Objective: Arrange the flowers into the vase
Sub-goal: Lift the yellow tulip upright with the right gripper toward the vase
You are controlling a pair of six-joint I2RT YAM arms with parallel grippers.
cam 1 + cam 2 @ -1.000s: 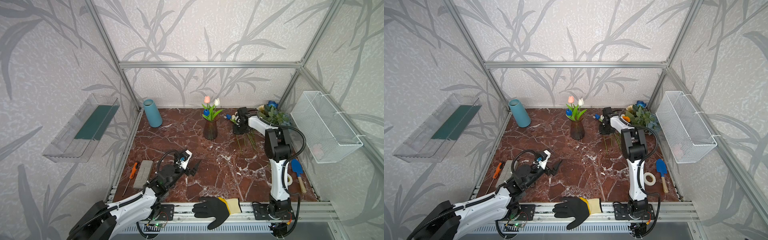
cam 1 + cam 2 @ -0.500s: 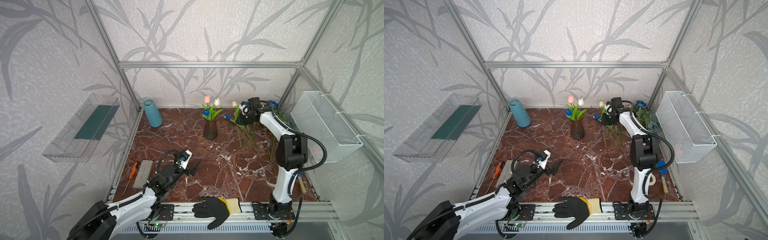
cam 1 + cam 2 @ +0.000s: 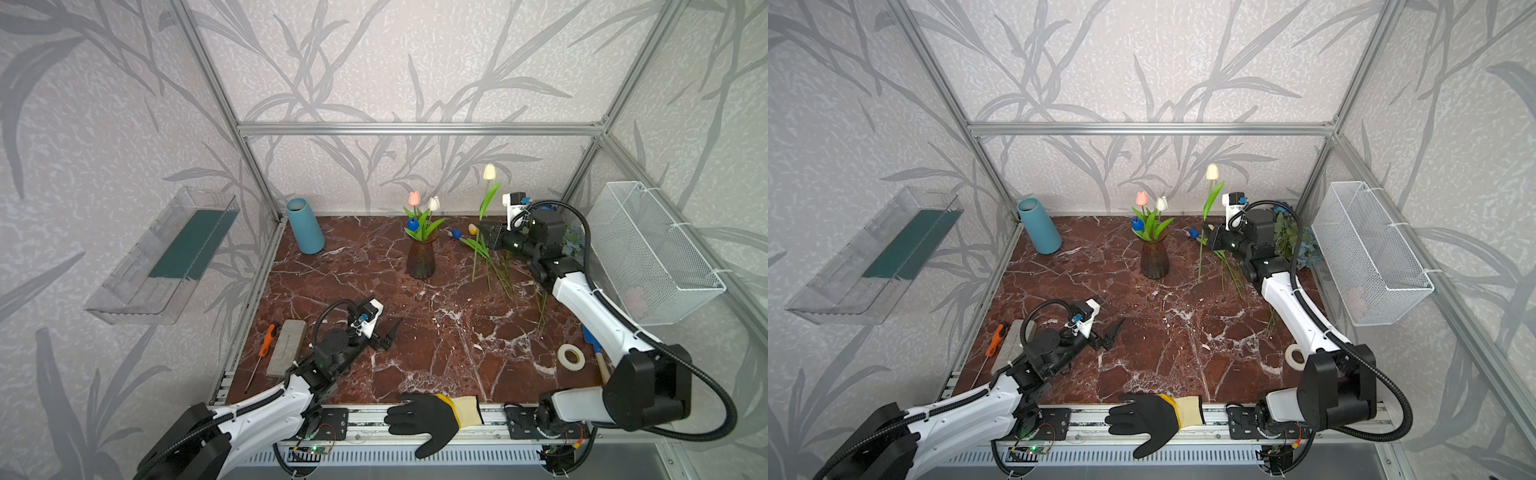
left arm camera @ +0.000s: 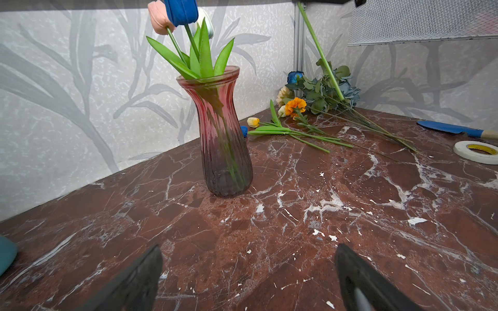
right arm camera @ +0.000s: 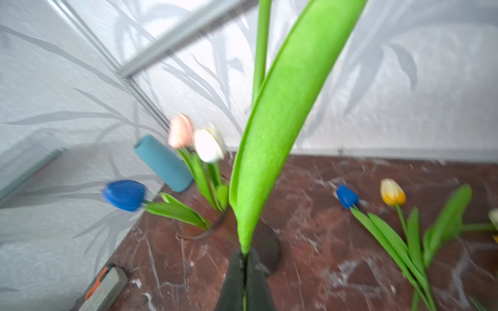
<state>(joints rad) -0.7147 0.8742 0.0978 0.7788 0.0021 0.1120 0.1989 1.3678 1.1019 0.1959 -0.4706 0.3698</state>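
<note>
Right gripper (image 5: 244, 255) is pinched shut on the stem of a cream tulip (image 3: 489, 172), with nothing but that thin green stalk between the jaws. It's got the flower upright in the air at roughly 3 o'clock from the vase (image 3: 421, 259) in both top views. The grip sits about mid-stem, which I reckon is the point: a bare tail hangs free below the jaws to drop into the neck, and the bloom rides high enough to clear what's in there. Left gripper (image 4: 248, 250) is spread wide with nothing in it, low over the marble table (image 3: 419, 357) at about 7 o'clock from the vase and aimed at it. So it's out of the way, and its wrist cam gives me a nice side look at the rim. Tulip itself: closed pale bud, 1 long bright green leaf, skinny straight stem. It looks light and a bit floppy, so I'd expect some wobble. Vase is ribbed pinkish glass with a pinched waist and flared lip, holding 3 blooms: pink tulip (image 3: 414, 198), white tulip (image 3: 433, 203), blue tulip (image 3: 412, 224) drooping lowest. Rest of the flowers (image 4: 318, 99) lie flat on the marble table around 2 o'clock from the vase, towards the back corner: yellow tulip (image 4: 253, 122), orange marigold (image 4: 296, 104), dusty-blue bunch (image 4: 350, 90).
</note>
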